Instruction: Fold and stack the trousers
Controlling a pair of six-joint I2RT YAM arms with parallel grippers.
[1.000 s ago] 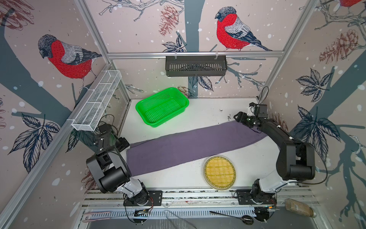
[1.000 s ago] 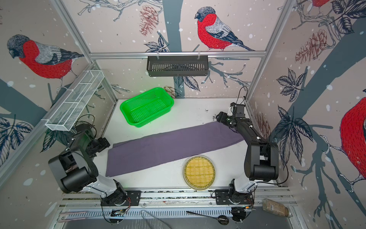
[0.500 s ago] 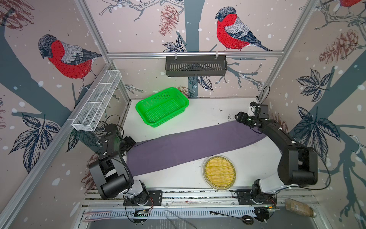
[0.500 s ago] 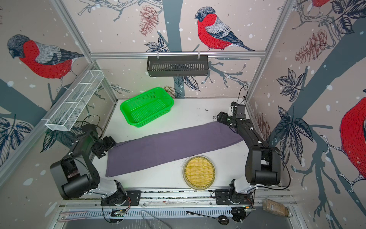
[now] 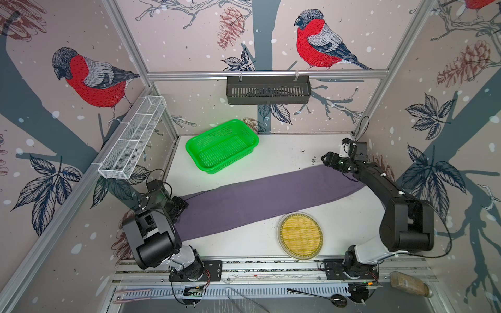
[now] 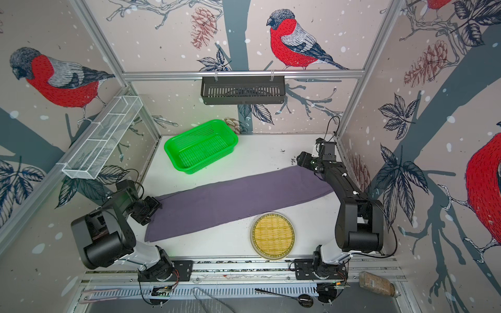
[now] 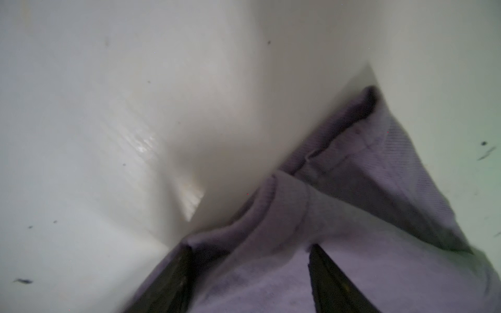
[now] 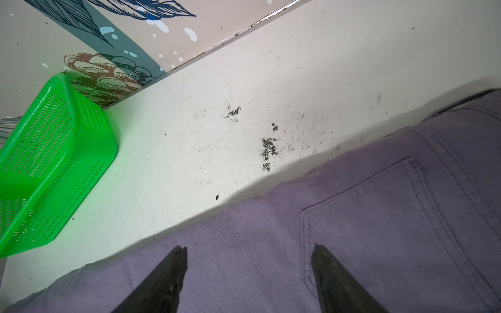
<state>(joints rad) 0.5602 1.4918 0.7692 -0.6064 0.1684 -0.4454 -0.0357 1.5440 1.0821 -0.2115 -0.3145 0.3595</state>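
Observation:
The trousers (image 5: 260,200) (image 6: 233,203) lie flat as one long purple-grey band slanting across the white table, from the left front to the right back. My left gripper (image 5: 181,204) (image 6: 154,206) sits low at their left end. In the left wrist view its fingers stand apart around a bunched fold of the trousers (image 7: 352,216), so the left gripper (image 7: 250,248) is open. My right gripper (image 5: 326,160) (image 6: 301,158) hovers at the right end. In the right wrist view the right gripper (image 8: 249,249) is open over the trousers (image 8: 244,230), beside a stitched back pocket (image 8: 406,216).
A green basket (image 5: 222,146) (image 6: 200,147) (image 8: 48,162) stands at the back left of the table. A round woven yellow tray (image 5: 300,235) (image 6: 272,235) lies just in front of the trousers. A black rack (image 5: 268,89) and a white wire shelf (image 5: 132,138) hang on the walls.
My left gripper has swung in from the left wall onto the trousers' left end, and its jaws have narrowed somewhat. The right arm has hardly moved.

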